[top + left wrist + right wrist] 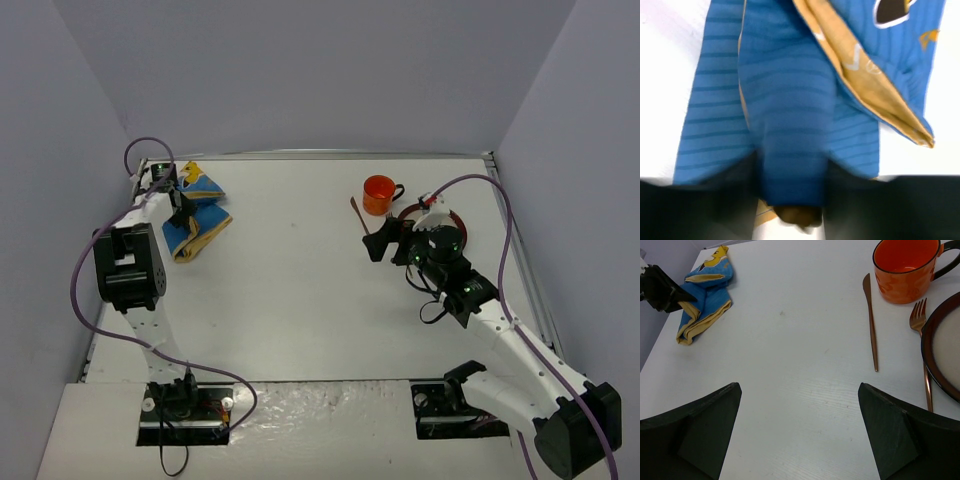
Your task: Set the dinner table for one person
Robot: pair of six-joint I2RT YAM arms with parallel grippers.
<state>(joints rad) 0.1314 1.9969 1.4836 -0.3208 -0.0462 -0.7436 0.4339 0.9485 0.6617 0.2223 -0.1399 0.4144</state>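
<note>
The dinner table fills the middle of the top view, white and wide. At its upper left the left gripper is down on the crumpled blue placemat. The left wrist view shows its jaws clenched on a fold (yellow lining showing). The right gripper gapes, released. Its own view shows, at the right of the frame, a knife, a fork beside a dark-rimmed plate, and an orange mug.

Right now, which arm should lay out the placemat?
Left. The left gripper pinches a placemat fold; the right gripper hangs open across the table, by the plate.
</note>
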